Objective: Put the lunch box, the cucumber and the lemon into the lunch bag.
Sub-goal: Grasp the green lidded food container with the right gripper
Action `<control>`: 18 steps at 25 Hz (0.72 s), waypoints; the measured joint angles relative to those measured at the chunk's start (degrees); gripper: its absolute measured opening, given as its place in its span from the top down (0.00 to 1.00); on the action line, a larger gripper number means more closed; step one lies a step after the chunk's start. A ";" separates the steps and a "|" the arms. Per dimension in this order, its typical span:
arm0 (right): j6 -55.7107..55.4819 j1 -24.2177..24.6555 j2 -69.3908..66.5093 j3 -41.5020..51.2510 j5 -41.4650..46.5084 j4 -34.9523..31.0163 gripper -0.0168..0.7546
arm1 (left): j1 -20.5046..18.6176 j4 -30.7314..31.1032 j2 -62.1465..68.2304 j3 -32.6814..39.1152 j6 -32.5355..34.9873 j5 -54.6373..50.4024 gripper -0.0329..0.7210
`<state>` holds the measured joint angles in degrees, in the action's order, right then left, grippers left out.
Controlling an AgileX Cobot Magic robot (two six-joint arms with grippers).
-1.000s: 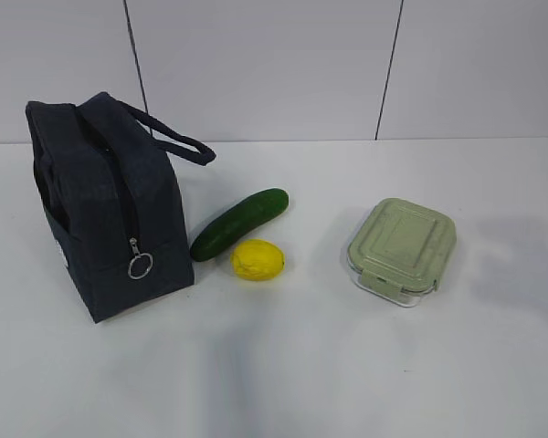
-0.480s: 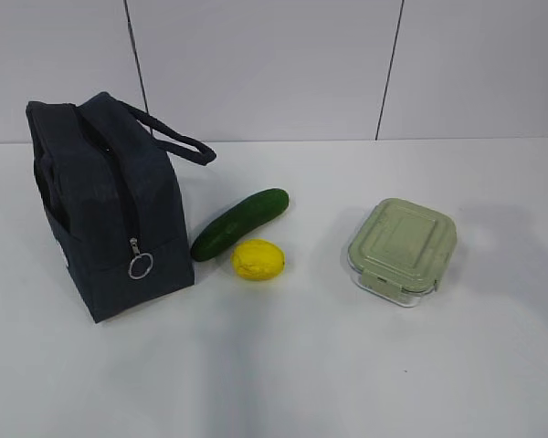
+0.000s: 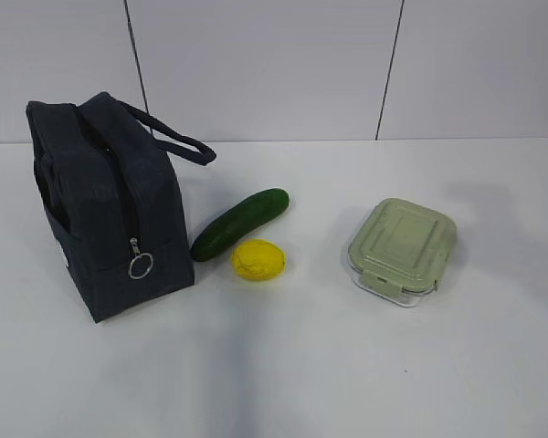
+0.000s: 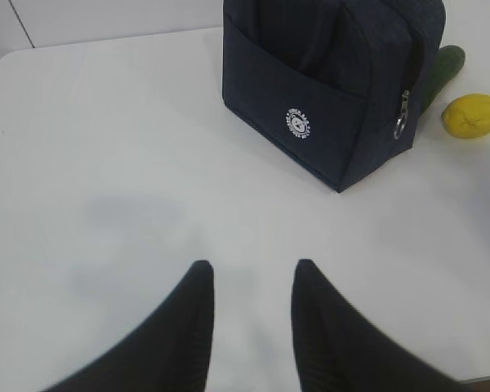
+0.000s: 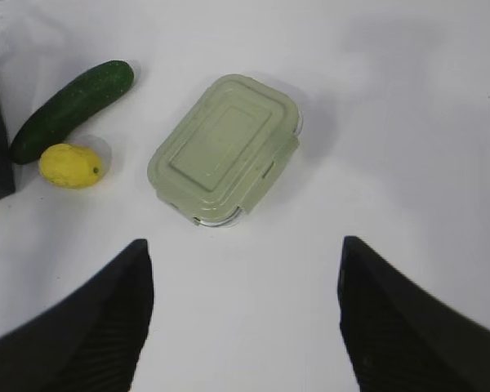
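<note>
On the white table [image 3: 283, 365], a zipped lunch bag [image 3: 110, 210], cucumber [image 3: 240, 223], lemon [image 3: 258, 259] and lidded lunch box [image 3: 402, 250] were recorded, with the left gripper [image 4: 251, 282] and right gripper [image 5: 245, 261] both held apart, empty.

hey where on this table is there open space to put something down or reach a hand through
Bare table runs along the whole near edge, and a wide gap lies between the lemon and the lunch box. Right of the box is free too. It is crowded by the lunch bag, where the cucumber and lemon sit close together.
</note>
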<state>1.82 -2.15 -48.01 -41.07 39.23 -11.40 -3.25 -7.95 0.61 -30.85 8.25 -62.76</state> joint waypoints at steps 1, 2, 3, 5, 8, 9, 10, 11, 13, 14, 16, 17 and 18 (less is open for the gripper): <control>-0.49 0.00 -0.79 -0.98 0.44 -0.36 0.29 | 0.00 0.00 0.00 0.00 0.00 0.00 0.64; -1.10 0.00 -1.72 -1.96 1.30 -0.63 0.29 | 0.00 0.00 0.00 0.00 0.00 0.00 0.64; -1.42 0.00 -2.50 -2.79 1.91 -0.89 0.29 | 0.00 0.00 0.00 0.00 0.00 0.00 0.64; -2.45 0.00 -4.18 -4.45 3.14 -1.29 0.29 | 0.00 0.00 0.00 0.00 0.00 0.00 0.64; -5.21 0.00 -6.80 -6.61 5.82 -1.53 0.29 | 0.00 0.00 0.00 0.00 0.00 0.00 0.64; -6.23 0.00 -7.64 -7.13 6.74 -1.62 0.29 | 0.00 0.00 0.00 0.00 0.00 0.00 0.64; -7.10 0.00 -8.44 -7.61 7.36 -1.62 0.29 | 0.00 0.00 0.00 0.00 0.00 0.00 0.64; -8.08 0.00 -9.06 -8.02 7.92 -1.76 0.29 | 0.00 0.00 0.00 0.00 0.00 0.00 0.64; -9.09 0.00 -10.20 -8.27 8.28 -2.39 0.28 | 0.00 0.00 0.00 0.00 0.00 0.00 0.64; -9.36 0.00 -10.48 -8.27 8.28 -2.52 0.28 | 0.00 0.00 0.00 0.00 0.00 0.00 0.64; -9.97 0.00 -11.36 -8.31 8.28 -3.06 0.23 | 0.00 0.00 0.00 0.00 0.00 0.00 0.64; -10.28 0.00 -11.75 -8.31 8.28 -3.43 0.21 | 0.00 0.00 0.00 0.00 0.00 0.00 0.64; -10.69 0.00 -11.98 -8.31 8.28 -3.81 0.19 | 0.00 0.00 0.00 0.00 0.00 0.00 0.64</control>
<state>-8.86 -2.15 -59.99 -49.37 47.51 -15.20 -3.25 -7.95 0.61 -30.85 8.25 -62.76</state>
